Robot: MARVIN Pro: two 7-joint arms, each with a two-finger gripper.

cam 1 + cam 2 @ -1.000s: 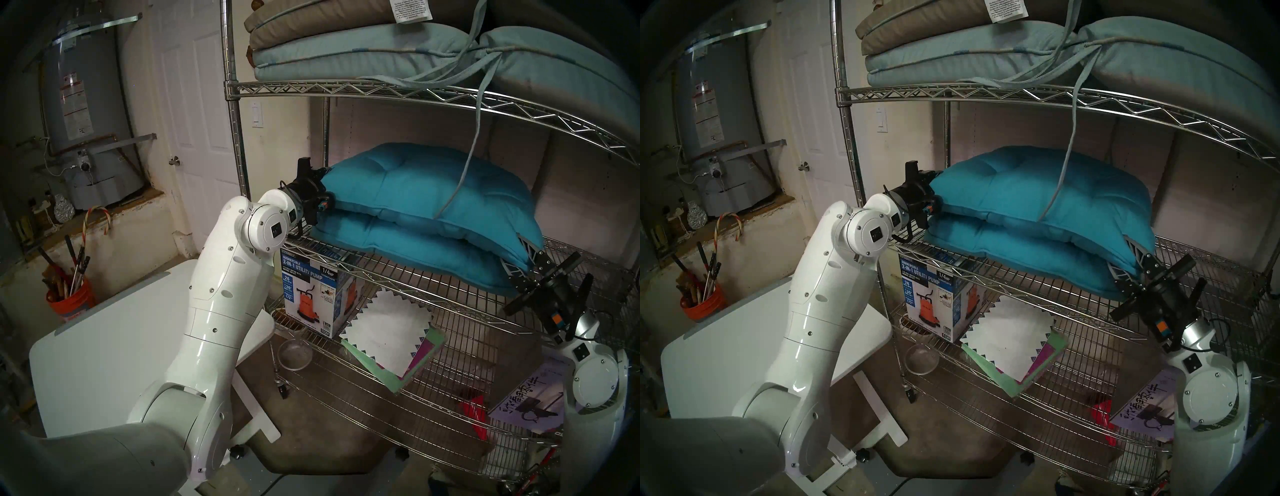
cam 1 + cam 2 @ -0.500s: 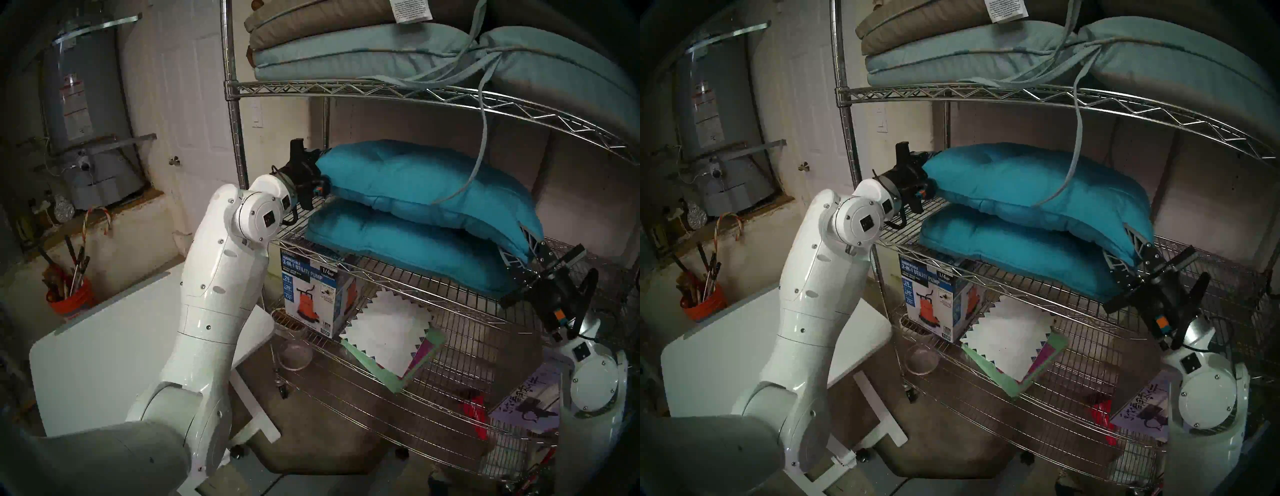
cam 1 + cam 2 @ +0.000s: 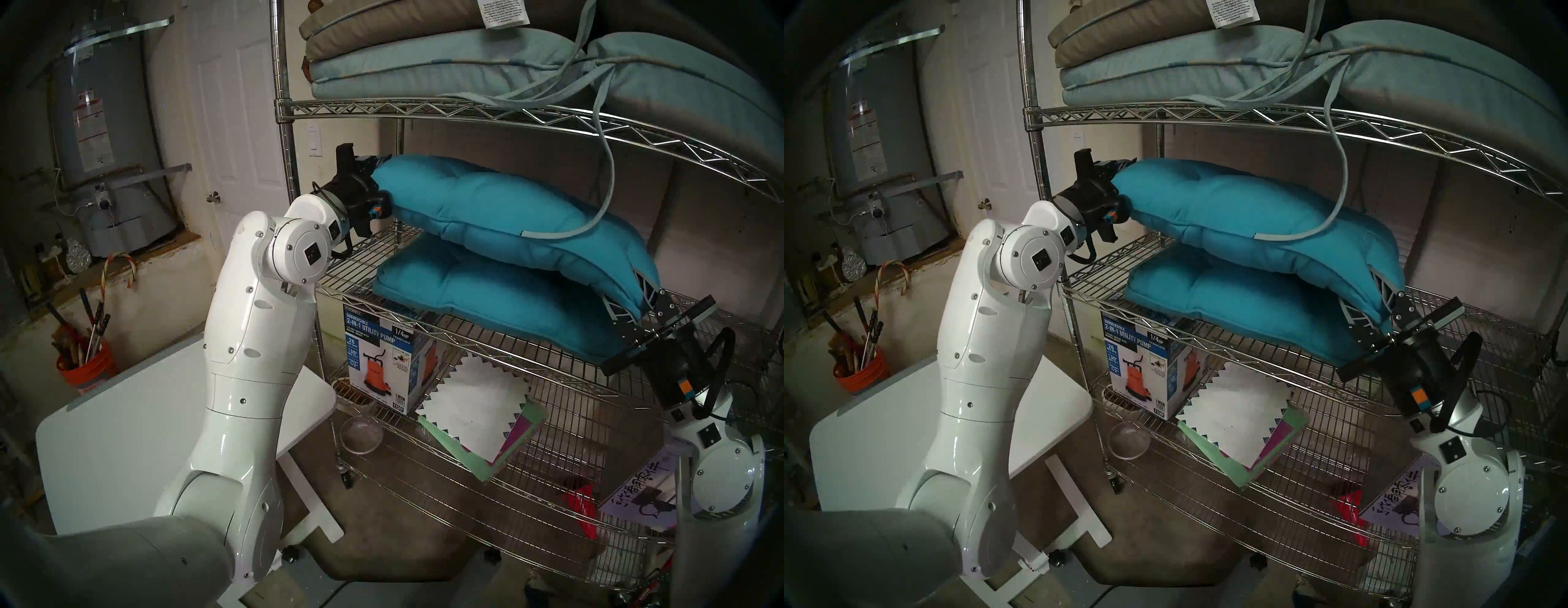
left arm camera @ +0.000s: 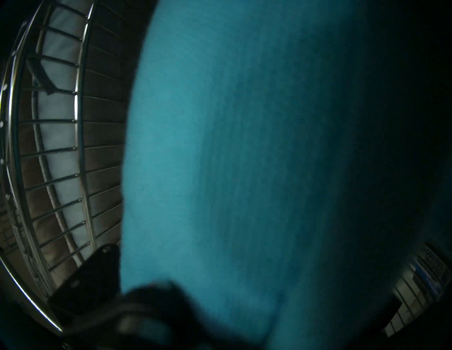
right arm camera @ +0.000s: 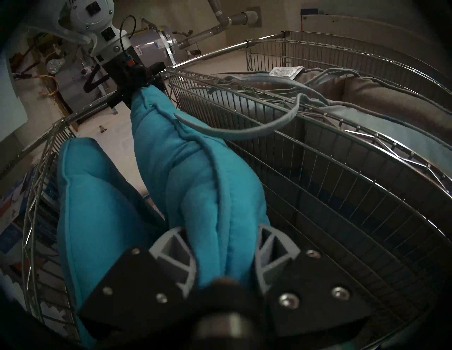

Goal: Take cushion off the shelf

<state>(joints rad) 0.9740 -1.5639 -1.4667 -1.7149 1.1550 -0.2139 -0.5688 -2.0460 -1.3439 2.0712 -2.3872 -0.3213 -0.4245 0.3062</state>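
Head views: the left gripper (image 3: 375,180) is clamping the top teal cushion (image 3: 500,212) at its 9 o'clock end, and the right gripper (image 3: 632,301) is pinching the 4 o'clock corner. It's hanging above the second teal cushion (image 3: 488,297) on the shelf (image 3: 466,339).

Left wrist: teal fabric is filling nearly everything.

Right wrist: both grey fingers (image 5: 171,254) are squeezing the cushion's edge at 6 o'clock.

- pump box (image 3: 384,361) on the shelf's lower tier: "SUBMERSIBLE 2-IN-1 UTILITY PUMP", "1/4 HP", plus ".26", "130'", "1/2"
- purple-white sheet (image 3: 645,488): big black Chinese characters, can't make them out
- cushion tag (image 3: 502,12): print too tiny
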